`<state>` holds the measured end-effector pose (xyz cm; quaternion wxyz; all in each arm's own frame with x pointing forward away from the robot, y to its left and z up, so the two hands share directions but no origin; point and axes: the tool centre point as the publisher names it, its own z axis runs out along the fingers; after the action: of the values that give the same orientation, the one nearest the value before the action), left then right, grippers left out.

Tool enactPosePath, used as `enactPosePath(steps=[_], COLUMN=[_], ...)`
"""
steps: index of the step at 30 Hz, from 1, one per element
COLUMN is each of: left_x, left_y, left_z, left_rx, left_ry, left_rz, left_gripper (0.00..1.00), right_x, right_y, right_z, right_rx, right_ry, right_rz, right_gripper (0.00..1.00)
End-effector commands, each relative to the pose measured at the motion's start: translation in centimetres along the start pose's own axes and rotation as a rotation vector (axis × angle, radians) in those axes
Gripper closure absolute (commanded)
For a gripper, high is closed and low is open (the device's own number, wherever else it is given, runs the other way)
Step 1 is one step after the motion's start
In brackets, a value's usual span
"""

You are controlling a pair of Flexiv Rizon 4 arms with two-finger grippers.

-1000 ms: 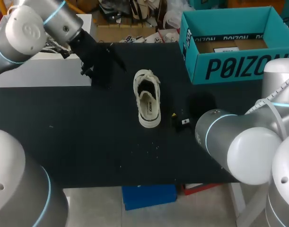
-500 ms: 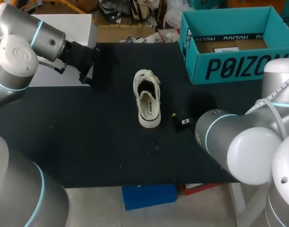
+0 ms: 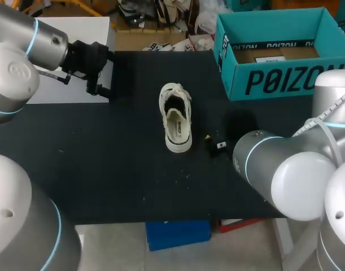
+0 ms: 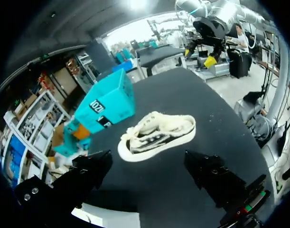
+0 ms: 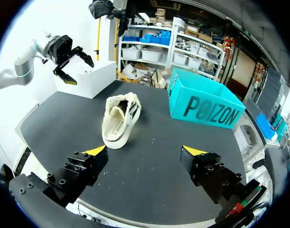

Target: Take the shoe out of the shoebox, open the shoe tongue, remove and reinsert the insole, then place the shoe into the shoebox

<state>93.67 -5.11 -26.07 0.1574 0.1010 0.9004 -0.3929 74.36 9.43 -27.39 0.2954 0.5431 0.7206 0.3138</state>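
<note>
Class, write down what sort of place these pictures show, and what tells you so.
Probably a robot test bench in a lab or workshop: a left arm and a right arm flank a black table that holds a shoe and an open shoebox.

Cream shoe (image 3: 176, 119) (dark lining), teal shoebox (image 3: 285, 80), black table (image 3: 104, 169)
</note>
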Motion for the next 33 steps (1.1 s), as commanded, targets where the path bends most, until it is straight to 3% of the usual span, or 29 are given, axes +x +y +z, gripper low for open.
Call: enactPosePath(steps=[1,7,10,16,33], left_x=[0.8,1.1,1.2,1.2,1.2], left_y=[-0.5,-0.4,-0.3,0.3,0.5], left_z=[-0.3,-0.1,-0.2,-0.8,-1.2], left_rx=[-0.144,-0.132,-0.063,-0.026,-0.046], left_ry=[-0.044,-0.034,0.024,0.103,0.103], left_rz=[-0.051,-0.051,-0.053,-0.032,-0.021], left_gripper=[0.00,0.00,0.00,0.00,0.00], right_x=[0.2,0.2,0.2,0.2,0.2], right_y=[-0.1,-0.1,-0.1,-0.1,-0.1], right_z=[0.0,0.0,0.0,0.0,0.0], right_rx=[-0.002,-0.002,-0.002,-0.002,-0.002], right_ry=[-0.003,-0.003,-0.003,-0.003,-0.003], right_rz=[0.002,0.002,0.002,0.002,0.002], right_gripper=[0.00,0.00,0.00,0.00,0.00])
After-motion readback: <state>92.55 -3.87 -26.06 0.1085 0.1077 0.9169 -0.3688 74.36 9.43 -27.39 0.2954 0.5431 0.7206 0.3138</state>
